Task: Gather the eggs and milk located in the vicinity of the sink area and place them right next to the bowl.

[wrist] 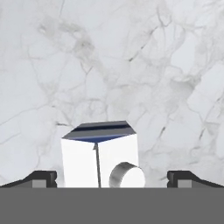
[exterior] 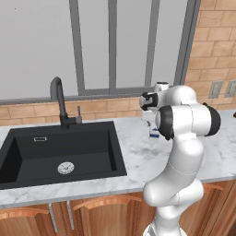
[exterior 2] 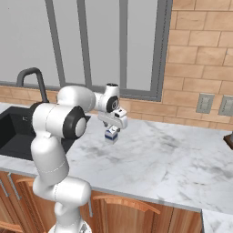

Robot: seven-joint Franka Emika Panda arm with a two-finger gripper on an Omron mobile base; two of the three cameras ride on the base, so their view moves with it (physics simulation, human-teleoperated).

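No readable brand or text on the milk (wrist: 99, 154), just a white carton with a blue band near one end and a round white cap on one face. It sits on the white marble table (exterior 2: 173, 154), a bit right of the sink (exterior: 60, 154) and toward the far edge near the brick backsplash.

The claw (exterior 2: 112, 128) hangs right above the carton, jaws spread wide and not touching it. In the hand view the two dark fingertips (wrist: 41, 178) sit on either side of the carton with clear gaps.

The sink is a black rectangular basin with a round silver drain and a tall black curved faucet (exterior: 60, 103) at its far edge. Behind it there's a big window (exterior: 110, 44) with grey frames, then tan brick wall to the right with two grey outlets (exterior 2: 205, 103). Wooden cabinet fronts (exterior: 92, 214) with curved handles run under the table. Something small and dark pokes in at the right edge of the right base view, can't tell what it is.
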